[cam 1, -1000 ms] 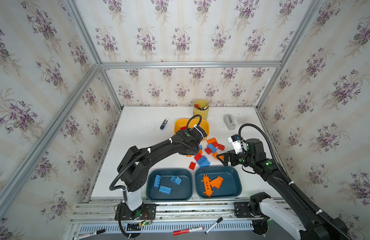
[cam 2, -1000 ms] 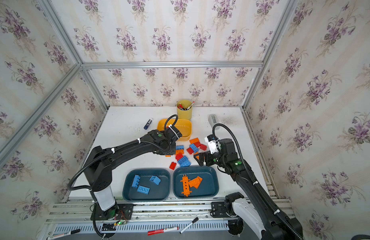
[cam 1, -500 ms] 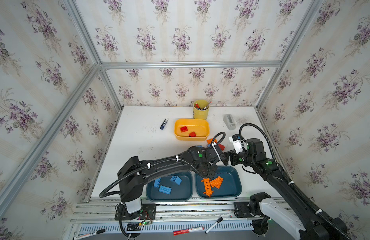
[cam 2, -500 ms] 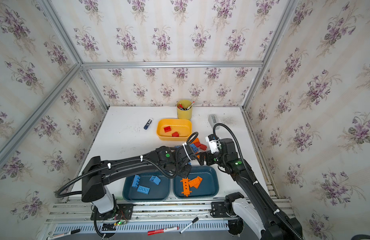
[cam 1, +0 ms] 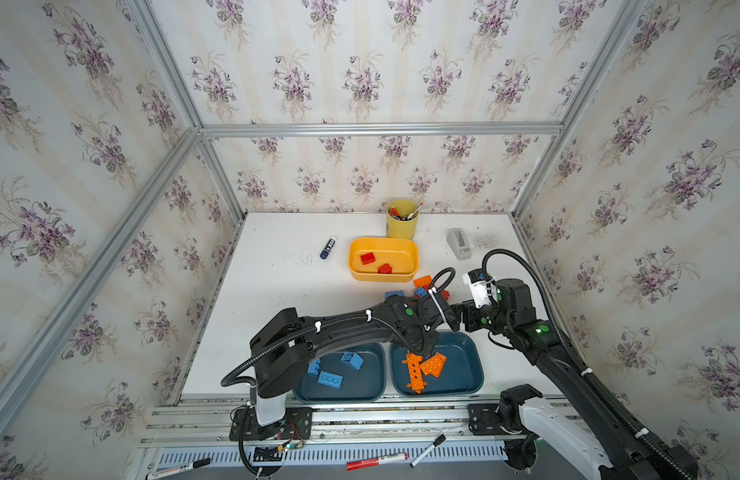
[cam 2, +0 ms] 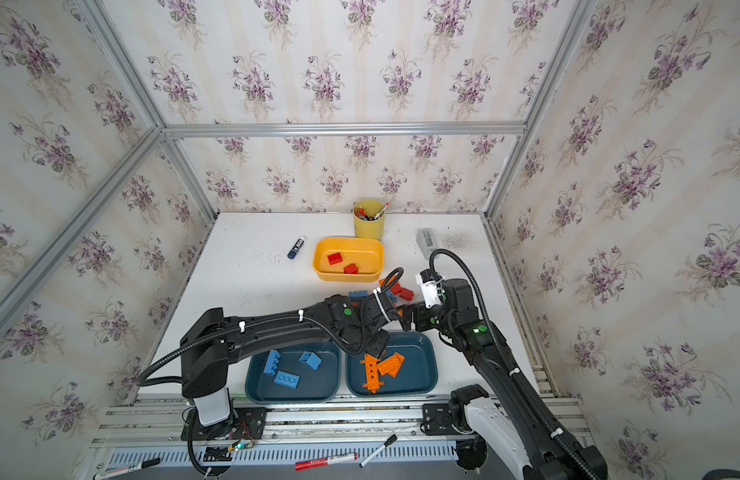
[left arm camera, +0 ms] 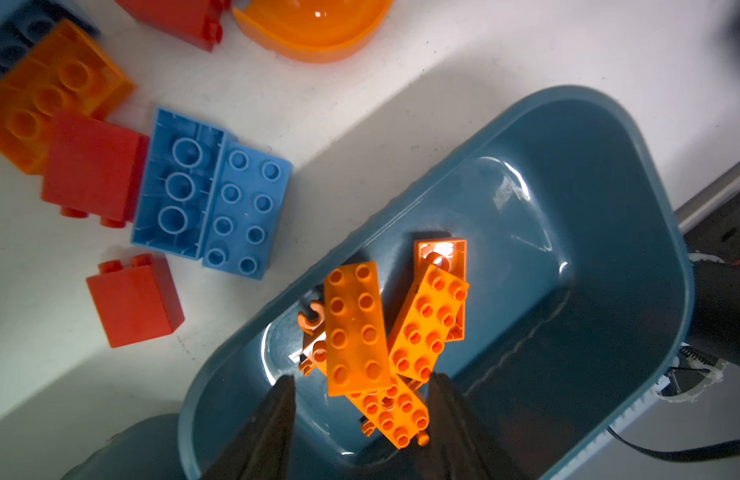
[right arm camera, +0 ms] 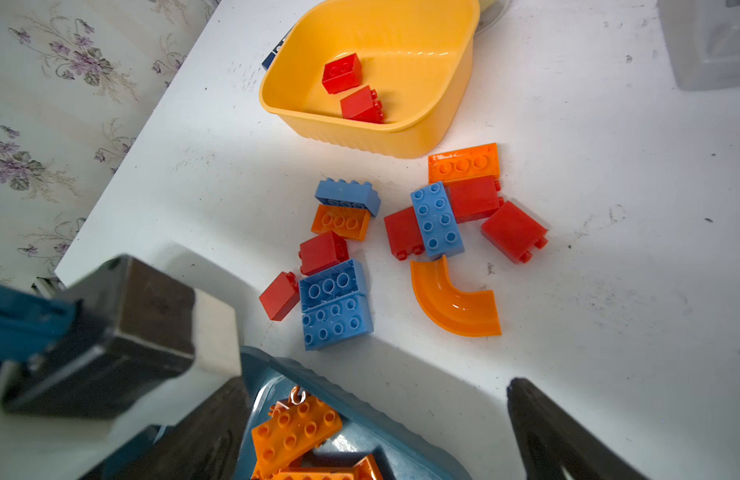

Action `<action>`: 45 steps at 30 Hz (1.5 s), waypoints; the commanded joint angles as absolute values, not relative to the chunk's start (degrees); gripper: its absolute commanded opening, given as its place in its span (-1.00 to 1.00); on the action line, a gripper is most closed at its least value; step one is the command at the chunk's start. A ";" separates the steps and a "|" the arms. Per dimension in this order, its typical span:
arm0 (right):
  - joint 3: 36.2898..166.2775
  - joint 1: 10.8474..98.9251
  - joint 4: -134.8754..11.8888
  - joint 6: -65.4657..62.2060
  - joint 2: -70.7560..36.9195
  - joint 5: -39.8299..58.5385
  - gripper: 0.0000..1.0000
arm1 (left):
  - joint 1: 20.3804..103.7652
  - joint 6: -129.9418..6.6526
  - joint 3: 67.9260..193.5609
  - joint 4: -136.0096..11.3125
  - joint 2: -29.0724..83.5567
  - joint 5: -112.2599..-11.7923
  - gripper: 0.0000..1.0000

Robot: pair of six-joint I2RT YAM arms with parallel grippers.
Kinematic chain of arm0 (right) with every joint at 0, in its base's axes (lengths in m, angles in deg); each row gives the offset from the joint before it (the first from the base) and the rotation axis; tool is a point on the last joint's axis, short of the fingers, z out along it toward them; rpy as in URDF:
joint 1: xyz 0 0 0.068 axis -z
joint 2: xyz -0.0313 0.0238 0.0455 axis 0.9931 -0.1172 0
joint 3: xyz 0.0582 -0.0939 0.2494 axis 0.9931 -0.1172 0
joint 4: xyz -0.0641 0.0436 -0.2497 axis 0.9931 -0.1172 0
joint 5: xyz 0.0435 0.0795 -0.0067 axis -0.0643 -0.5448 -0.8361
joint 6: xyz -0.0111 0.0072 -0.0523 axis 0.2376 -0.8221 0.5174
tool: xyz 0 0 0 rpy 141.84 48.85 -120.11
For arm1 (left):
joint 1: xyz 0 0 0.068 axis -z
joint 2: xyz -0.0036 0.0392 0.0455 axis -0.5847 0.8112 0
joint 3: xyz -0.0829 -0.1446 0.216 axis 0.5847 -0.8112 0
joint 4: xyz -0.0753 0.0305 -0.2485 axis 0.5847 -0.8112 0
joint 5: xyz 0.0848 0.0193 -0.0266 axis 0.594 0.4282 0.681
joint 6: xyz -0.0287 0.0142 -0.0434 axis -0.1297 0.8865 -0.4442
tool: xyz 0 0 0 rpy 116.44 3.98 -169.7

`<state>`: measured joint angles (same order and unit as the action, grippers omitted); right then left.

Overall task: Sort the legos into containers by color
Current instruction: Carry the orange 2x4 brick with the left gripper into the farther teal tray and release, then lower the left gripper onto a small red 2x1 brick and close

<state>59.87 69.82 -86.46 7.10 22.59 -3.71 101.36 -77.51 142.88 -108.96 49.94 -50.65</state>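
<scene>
My left gripper (cam 1: 420, 352) (cam 2: 374, 351) (left arm camera: 362, 376) hangs open over the right teal container (cam 1: 463, 374) (left arm camera: 588, 232). An orange lego (left arm camera: 355, 328) lies just past its fingertips on the other orange legos (cam 1: 426, 365) there. My right gripper (cam 1: 457, 318) (right arm camera: 378, 382) stands wide open and empty above that container's far rim. The left teal container (cam 1: 360, 386) holds blue legos (cam 1: 330, 379). Two red legos (cam 1: 367, 258) lie in the yellow container (cam 1: 397, 253). Loose red, blue and orange legos (right arm camera: 335, 307), among them a curved orange piece (right arm camera: 451, 303), lie between the containers.
A yellow cup of pens (cam 1: 402, 218) stands behind the yellow container. A blue marker (cam 1: 328, 248) lies to its left and a grey device (cam 1: 458, 244) to its right. The left arm's wrist (right arm camera: 123, 332) is close beside my right gripper. Markers (cam 1: 376, 461) lie on the front rail.
The left arm swung from the loose pile to over the right teal container, and its jaws opened, letting an orange lego go. The right arm stayed put.
</scene>
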 commanded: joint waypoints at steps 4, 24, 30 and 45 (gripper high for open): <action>60.62 69.73 -85.97 7.37 22.37 -6.23 0.99 | 98.54 -72.62 139.34 -106.87 43.19 -51.86 0.38; 60.71 69.73 -86.69 6.89 22.14 -10.17 0.99 | 83.55 -60.61 131.78 -104.06 46.83 -50.72 0.40; 60.59 69.73 -87.08 6.84 22.19 -10.43 0.99 | 82.69 -62.05 132.27 -103.64 51.11 -55.10 0.38; 60.52 69.73 -86.19 6.77 20.96 -10.84 0.99 | 85.79 -70.46 130.12 -102.60 54.97 -53.05 0.38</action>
